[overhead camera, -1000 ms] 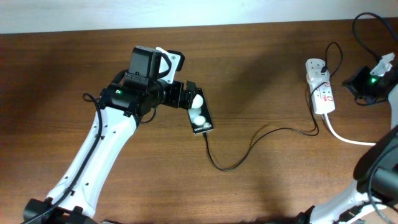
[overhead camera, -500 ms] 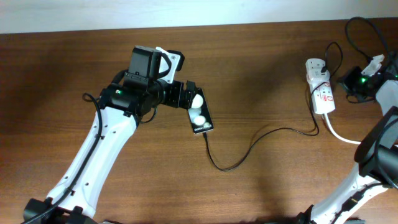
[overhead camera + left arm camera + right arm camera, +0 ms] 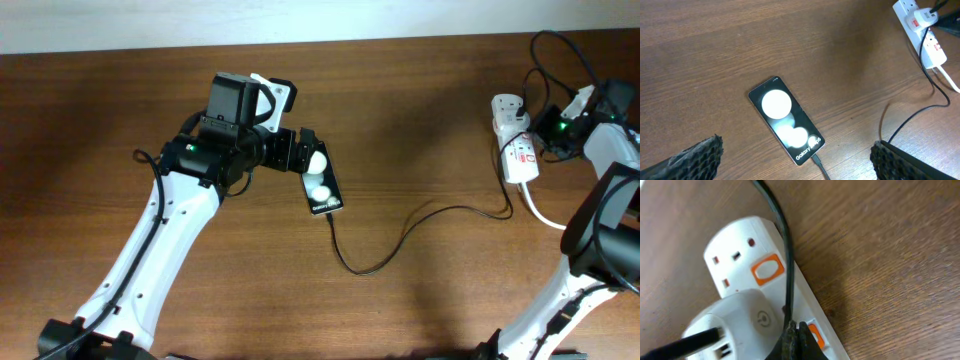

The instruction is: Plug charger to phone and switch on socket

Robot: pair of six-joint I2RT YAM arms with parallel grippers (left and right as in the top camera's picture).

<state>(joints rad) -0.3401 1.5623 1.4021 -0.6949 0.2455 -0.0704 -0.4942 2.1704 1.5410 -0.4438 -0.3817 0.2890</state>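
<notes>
The phone (image 3: 323, 186) lies flat on the table, a black slab with two white round patches; it also shows in the left wrist view (image 3: 786, 120). The charger's black plug tip (image 3: 816, 162) sits in the phone's near end. Its thin cable (image 3: 400, 245) runs right to the white adapter (image 3: 735, 322) on the socket (image 3: 514, 140). My left gripper (image 3: 301, 152) is open and empty, hovering over the phone's far end (image 3: 796, 146). My right gripper (image 3: 543, 131) is shut, its tips (image 3: 797, 332) against the socket (image 3: 745, 235) beside an orange switch (image 3: 816, 335).
A thick white cord (image 3: 548, 217) leaves the socket toward the right edge. Black cables (image 3: 560, 45) loop at the back right behind the socket. A second orange switch (image 3: 767, 270) sits by the socket's unused outlet.
My right gripper has moved left from the table's right edge to the socket's right side. The left arm, phone and cable have not moved.
</notes>
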